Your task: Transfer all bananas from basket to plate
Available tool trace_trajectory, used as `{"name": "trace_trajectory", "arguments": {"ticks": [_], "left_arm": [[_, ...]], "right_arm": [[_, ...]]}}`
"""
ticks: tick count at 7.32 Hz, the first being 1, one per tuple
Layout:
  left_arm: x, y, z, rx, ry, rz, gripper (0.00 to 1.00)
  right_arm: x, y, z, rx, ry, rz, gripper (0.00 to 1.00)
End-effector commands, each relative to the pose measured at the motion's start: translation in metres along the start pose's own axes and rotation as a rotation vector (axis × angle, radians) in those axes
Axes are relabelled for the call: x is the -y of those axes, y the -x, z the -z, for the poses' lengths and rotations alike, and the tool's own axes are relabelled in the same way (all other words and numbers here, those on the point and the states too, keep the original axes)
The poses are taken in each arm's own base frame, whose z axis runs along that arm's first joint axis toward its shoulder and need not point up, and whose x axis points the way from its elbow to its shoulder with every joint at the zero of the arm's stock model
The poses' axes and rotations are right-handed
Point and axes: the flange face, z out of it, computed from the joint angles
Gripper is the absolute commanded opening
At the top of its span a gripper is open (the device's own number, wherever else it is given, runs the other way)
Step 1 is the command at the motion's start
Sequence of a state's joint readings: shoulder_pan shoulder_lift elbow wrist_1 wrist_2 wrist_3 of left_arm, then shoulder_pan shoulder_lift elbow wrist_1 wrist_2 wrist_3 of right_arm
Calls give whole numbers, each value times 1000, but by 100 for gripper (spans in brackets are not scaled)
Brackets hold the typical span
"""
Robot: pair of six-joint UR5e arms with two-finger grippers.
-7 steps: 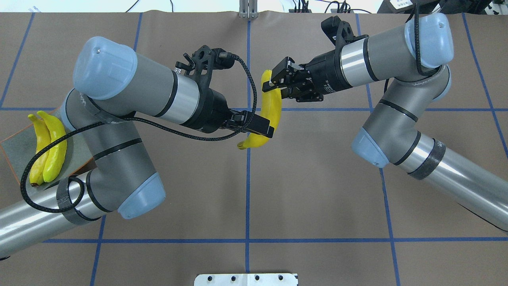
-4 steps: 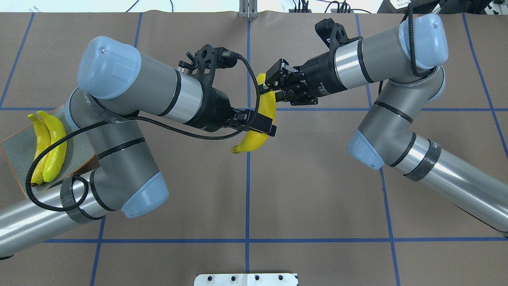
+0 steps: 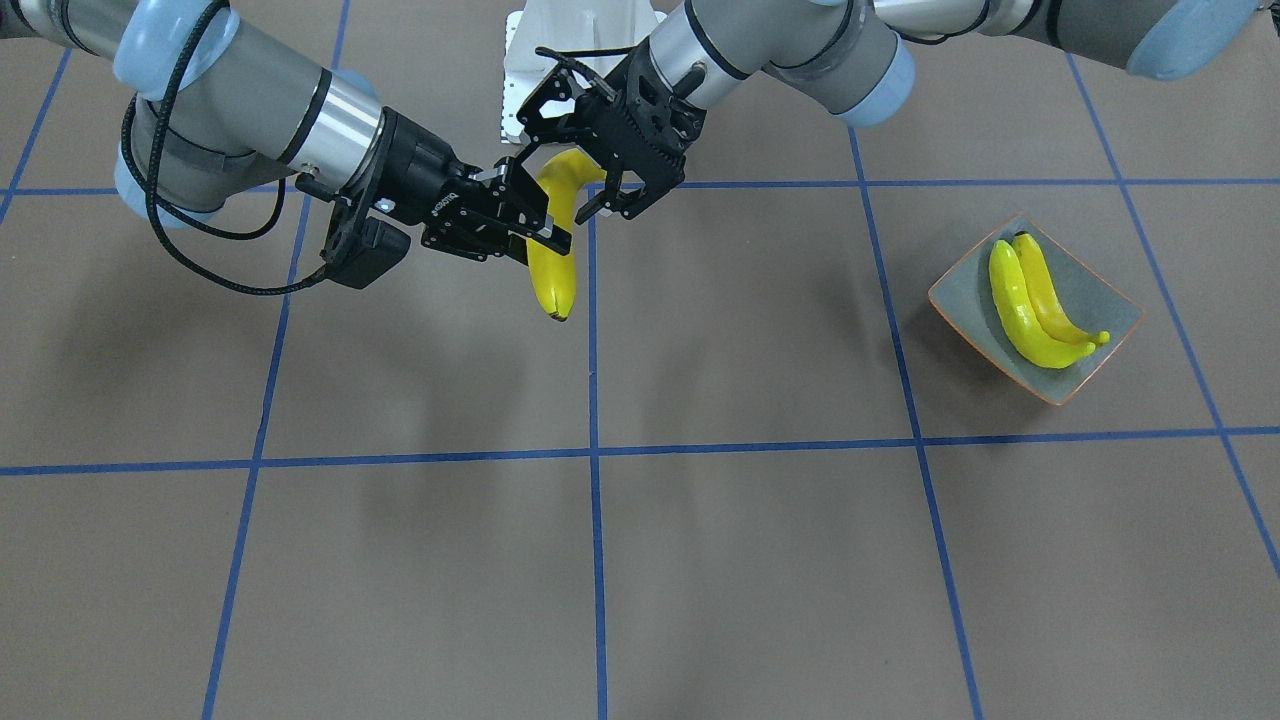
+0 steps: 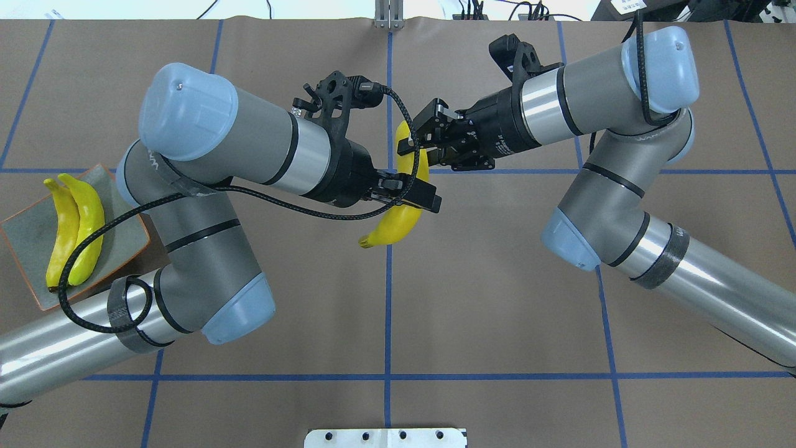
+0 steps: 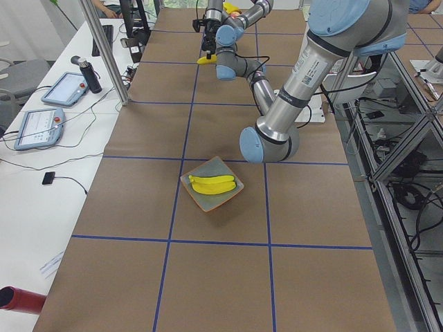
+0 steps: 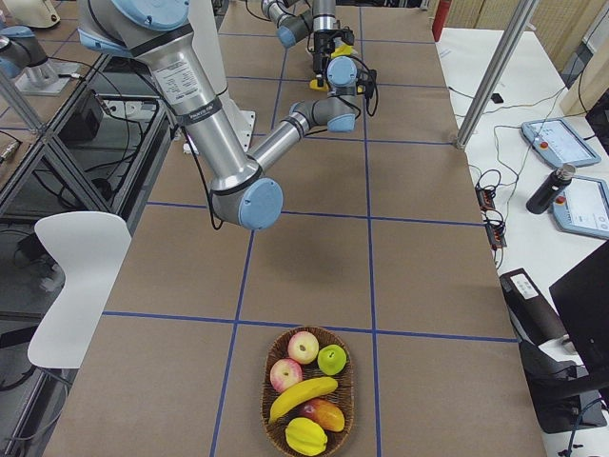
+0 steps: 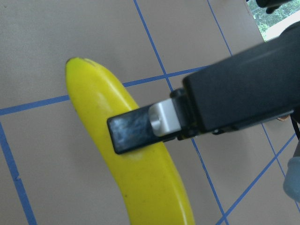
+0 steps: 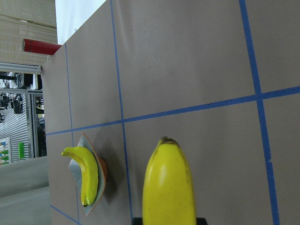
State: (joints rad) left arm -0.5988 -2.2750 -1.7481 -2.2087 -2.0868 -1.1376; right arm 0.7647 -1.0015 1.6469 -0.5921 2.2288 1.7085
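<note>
I see one banana (image 4: 404, 211) held mid-air, right gripper (image 4: 415, 142) clamping its upper end, left gripper (image 4: 418, 198) closing around its middle, two bananas (image 4: 73, 230) on the plate (image 4: 25, 230).

Two arms crowd the middle
Open surface (image 4: 497, 298) near the plate (image 3: 1100, 290) — two bananas (image 3: 1030, 300) fill it.

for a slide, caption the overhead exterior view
The right gripper grips one banana mid-air, the left still open around it; two bananas lie on the plate.

banana (image 4: 398, 221): middle hidden by left hand (image 4: 415, 194) | plate (image 4: 25, 249): corner under arm
</note>
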Motion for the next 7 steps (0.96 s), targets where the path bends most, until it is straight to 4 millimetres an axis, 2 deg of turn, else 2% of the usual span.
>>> {"name": "trace_trajectory", "arguments": {"ticks": [1,2,3,4,5,6,7], "left_arm": [[-4,-1,-3,-1,8,24,0],[-4,1,-2,1,7,43,0],[-4,-1,-1,-3,5,69,0],[-5,-2,-1,-3,7,90,0],[-5,0,0,1,7,96,0],[-7,12,3,20,13,106,0],[-22,50,18,75,26,128,0]], "right_arm": [[-1,0,0,1,1,5,0],[-1,0,0,0,1,4,77],[-1,-1,2,5,2,13,100],[-3,0,5,9,1,11,100],[-10,-5,20,13,15,15,100],[-11,-20,42,6,5,12,100],[-6,-37,54,-13,-24,-2,100]]}}
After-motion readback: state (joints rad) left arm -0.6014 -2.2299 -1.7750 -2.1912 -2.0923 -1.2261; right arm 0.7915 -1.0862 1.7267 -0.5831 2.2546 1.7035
